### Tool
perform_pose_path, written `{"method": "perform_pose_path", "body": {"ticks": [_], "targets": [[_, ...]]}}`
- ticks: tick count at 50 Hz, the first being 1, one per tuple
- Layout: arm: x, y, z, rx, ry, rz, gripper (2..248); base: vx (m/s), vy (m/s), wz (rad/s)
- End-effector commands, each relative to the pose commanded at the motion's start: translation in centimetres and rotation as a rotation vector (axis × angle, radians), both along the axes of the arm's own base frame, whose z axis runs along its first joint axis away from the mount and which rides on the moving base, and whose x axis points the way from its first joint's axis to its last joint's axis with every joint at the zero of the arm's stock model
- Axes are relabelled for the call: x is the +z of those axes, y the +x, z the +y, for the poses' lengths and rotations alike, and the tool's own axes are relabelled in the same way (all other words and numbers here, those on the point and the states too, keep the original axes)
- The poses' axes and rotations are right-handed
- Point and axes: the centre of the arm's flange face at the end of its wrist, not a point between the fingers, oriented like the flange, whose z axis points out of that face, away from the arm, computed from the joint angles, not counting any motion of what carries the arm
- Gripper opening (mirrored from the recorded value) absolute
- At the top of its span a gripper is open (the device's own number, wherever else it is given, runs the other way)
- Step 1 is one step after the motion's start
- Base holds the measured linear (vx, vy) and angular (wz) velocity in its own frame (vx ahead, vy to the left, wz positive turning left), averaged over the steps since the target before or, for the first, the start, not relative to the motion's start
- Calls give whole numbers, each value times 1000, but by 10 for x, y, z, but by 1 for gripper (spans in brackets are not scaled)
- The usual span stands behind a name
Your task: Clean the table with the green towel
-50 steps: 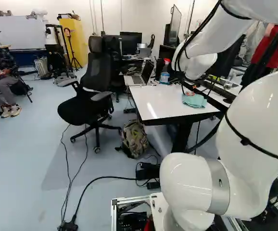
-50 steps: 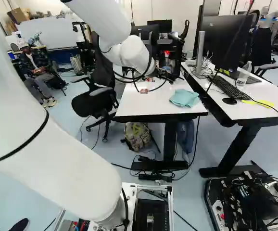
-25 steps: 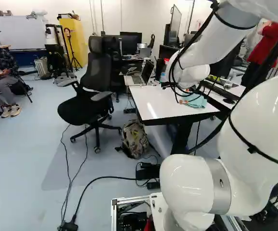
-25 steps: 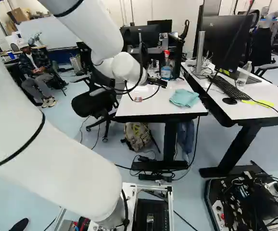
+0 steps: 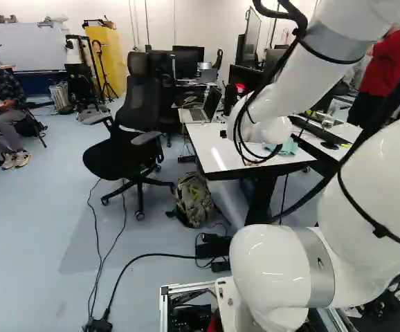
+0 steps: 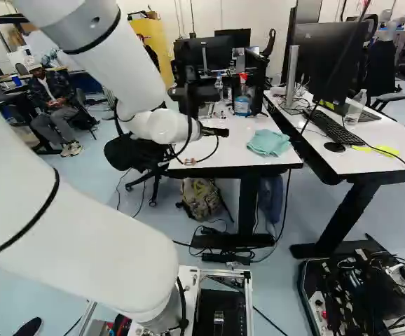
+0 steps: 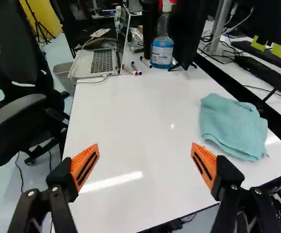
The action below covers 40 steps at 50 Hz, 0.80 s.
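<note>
1. Hovering over the table [image 7: 131,111], the gripper [image 6: 190,162] has its two fingers spread wide apart, with nothing pinched between them; bare white tabletop shows in the gap.
2. The towel [image 7: 233,127] lies crumpled on the table, near the edge that faces the desk [image 6: 388,162]. It is a pale blue-green, and it sits beside and a little ahead of the gripper, apart from both fingers.
3. The laptop [image 7: 99,60] stands open at the table's far left corner, as the wrist view shows it relative to the gripper's heading.
4. The bottle [image 7: 162,51], with blue liquid in it, stands upright toward the table's far end.
5. The markers [image 7: 136,69] lie on the table between laptop and bottle.
6. The chair [image 5: 134,128] is on the table's left side in the left base view.
7. The backpack [image 6: 202,199] rests on the floor under the table, with its camouflage pattern showing.
8. The desk runs along the table's right side in the right base view; on it are the keyboard [image 6: 332,126] and the mouse [image 6: 334,147].
</note>
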Motion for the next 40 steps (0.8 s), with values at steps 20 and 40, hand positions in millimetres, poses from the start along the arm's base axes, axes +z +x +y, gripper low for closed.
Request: {"method": "perform_pose_path", "body": {"ticks": [20, 40], "targets": [[-30, -33, 28, 68, -9, -68, 247, 0, 0, 0], [-50, -60, 44, 117, -12, -118, 247, 0, 0, 0]]}}
